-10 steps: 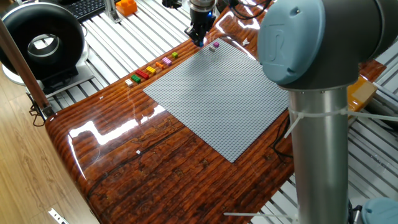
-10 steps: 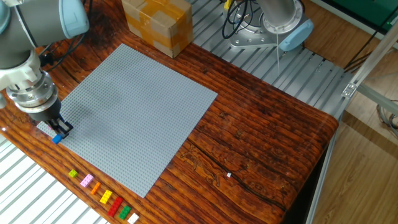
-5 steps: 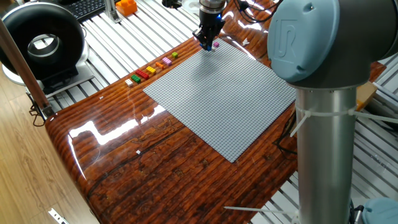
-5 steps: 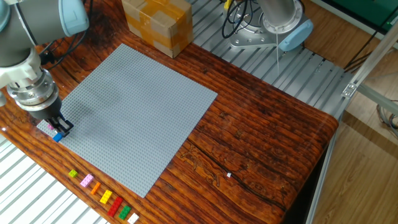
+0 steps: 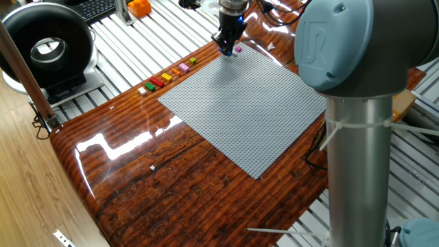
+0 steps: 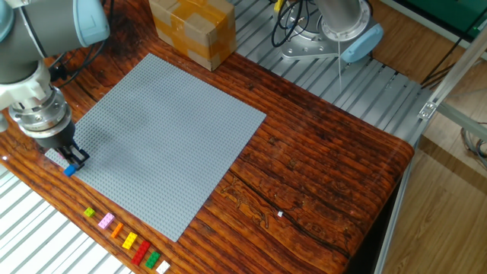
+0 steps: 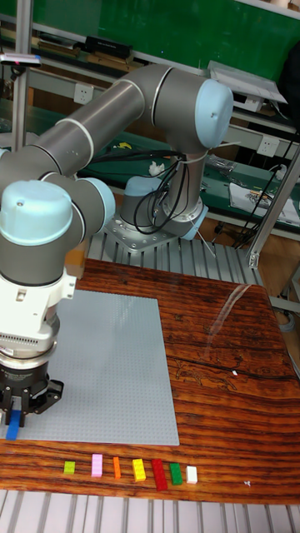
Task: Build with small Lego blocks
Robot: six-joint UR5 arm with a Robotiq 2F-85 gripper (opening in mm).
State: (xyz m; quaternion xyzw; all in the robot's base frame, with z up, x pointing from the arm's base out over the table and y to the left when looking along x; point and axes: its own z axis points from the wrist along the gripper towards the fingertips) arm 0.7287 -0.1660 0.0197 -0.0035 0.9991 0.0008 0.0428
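Observation:
My gripper [image 6: 73, 160] is shut on a small blue Lego brick [image 6: 70, 170] right at the corner of the grey studded baseplate [image 6: 167, 129]. From the frames I cannot tell whether the brick touches the studs. The tall fixed view has the gripper [image 7: 15, 415] with the blue brick [image 7: 13, 428] under its fingers. In one fixed view the gripper [image 5: 226, 49] stands just left of a pink brick [image 5: 238, 49] on the baseplate [image 5: 243, 103]. A row of small bricks [image 6: 125, 240] in yellow-green, pink, orange, yellow, red, green and white lies on the wood beside the plate.
A cardboard box [image 6: 192, 27] stands at the far side of the baseplate. The arm's base [image 6: 335, 30] is bolted to the slatted metal bench. A black ring-shaped device [image 5: 46, 48] and an orange object [image 5: 139, 7] sit off the wooden table [image 5: 158, 178].
In the last second the gripper shifted a little with the blue brick toward the pink brick at the plate's corner. Over the last half second it has held still.

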